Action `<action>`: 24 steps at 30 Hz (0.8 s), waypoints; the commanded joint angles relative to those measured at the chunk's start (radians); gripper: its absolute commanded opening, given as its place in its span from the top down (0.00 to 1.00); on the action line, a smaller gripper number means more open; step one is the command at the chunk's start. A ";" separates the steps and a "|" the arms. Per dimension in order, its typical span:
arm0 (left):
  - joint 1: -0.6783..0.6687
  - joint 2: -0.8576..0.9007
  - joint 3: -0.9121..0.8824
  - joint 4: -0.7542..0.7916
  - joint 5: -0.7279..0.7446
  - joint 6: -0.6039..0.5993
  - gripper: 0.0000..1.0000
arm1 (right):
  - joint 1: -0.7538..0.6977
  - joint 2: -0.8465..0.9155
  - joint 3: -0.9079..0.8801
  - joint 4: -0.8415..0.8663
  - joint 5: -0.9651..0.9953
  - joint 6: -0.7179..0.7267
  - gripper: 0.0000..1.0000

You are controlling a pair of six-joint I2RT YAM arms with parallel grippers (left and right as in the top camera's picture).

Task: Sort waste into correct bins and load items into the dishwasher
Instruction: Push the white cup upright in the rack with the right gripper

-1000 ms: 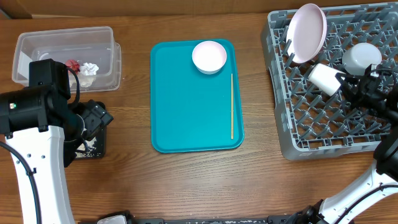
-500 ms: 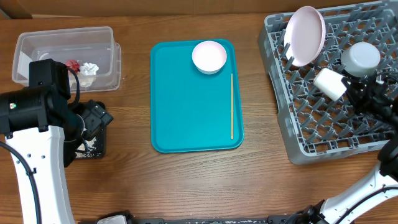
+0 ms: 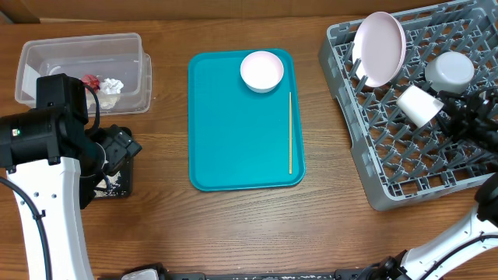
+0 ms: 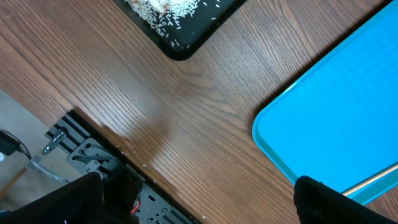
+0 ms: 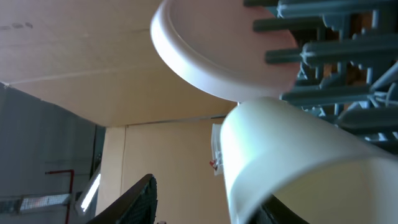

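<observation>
So the small white cup [image 3: 419, 106] is lying tilted on the dish rack [image 3: 405, 167] pegs by the plate [image 3: 380, 48], guessing so it drains. The right fingers [image 5: 134, 198] are sitting part-spread around it, and the one I can see isn't touching. The left fingers [image 4: 65, 198] are hanging wide open and empty over the bench [image 4: 186, 112].
</observation>
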 commanded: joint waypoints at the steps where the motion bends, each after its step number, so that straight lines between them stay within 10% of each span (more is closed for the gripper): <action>1: 0.000 0.005 -0.002 0.000 -0.017 -0.006 0.00 | -0.037 -0.005 0.063 -0.035 0.025 -0.018 0.55; 18: 0.000 0.005 -0.002 0.000 -0.017 -0.006 0.00 | -0.093 -0.179 0.095 -0.059 0.157 0.047 0.34; 24: 0.000 0.005 -0.002 0.000 -0.017 -0.006 0.00 | -0.051 -0.317 0.095 0.109 0.473 0.296 0.26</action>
